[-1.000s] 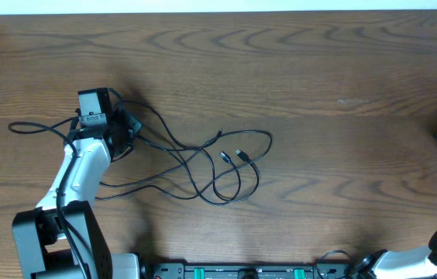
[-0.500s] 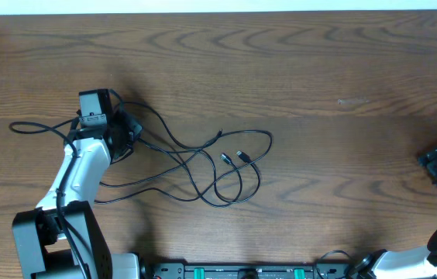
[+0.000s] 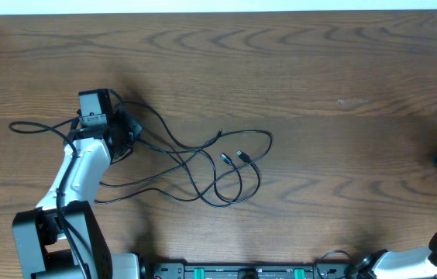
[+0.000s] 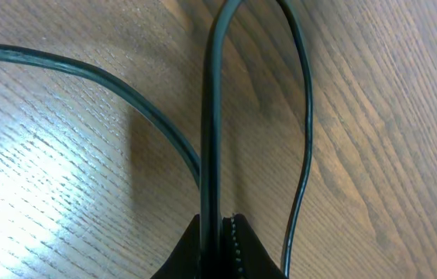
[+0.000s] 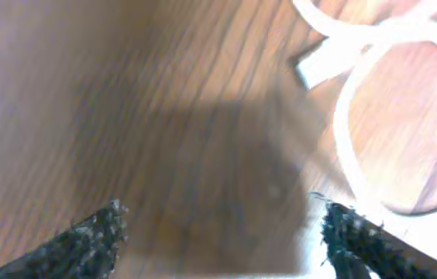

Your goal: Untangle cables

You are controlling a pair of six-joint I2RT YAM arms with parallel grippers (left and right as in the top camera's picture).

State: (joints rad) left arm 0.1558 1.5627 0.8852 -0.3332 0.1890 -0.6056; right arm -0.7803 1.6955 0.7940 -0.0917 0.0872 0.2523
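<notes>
Left gripper (image 3: 125, 127): clenched on one strand of the black cable (image 3: 203, 160), left of centre on the table (image 3: 319, 62). The cable's loops and plug ends lie loose just right of it. Right gripper (image 5: 222, 226): at the table's right edge, fingers spread, grasping nothing. A white cable (image 5: 354, 116) lies just ahead of it.

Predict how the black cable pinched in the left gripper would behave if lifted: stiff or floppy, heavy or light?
Probably floppy: the black cable lies in loose curves and crossing loops on the table. Likely light, since it is thin. With the left gripper shut on it, lifting would probably drag the crossed loops along.
</notes>
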